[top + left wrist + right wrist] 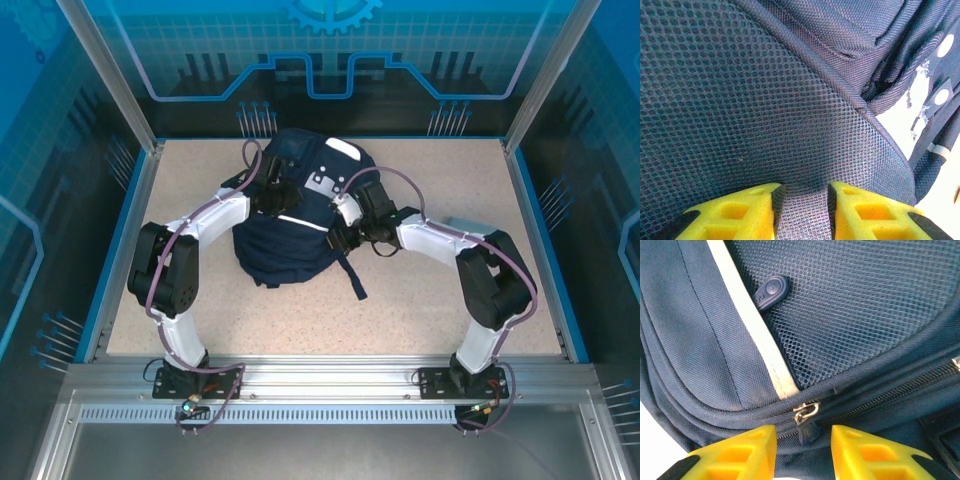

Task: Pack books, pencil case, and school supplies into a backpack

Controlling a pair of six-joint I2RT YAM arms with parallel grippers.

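The navy backpack lies in the middle of the table, top toward the far side. My left gripper is on its upper left; up close, the left gripper is open over the backpack's mesh panel. My right gripper sits at the backpack's right side. Its yellow fingers stand apart on either side of a zipper pull, touching neither side of it. The zipper's metal slider sits under a white stripe. Books, pencil case and school supplies are out of view.
A dark strap trails from the backpack toward the near edge. A pale object lies partly hidden behind the right arm. The speckled table has a blue rim and glass walls around it. A dark rubber tab hangs on the mesh pocket.
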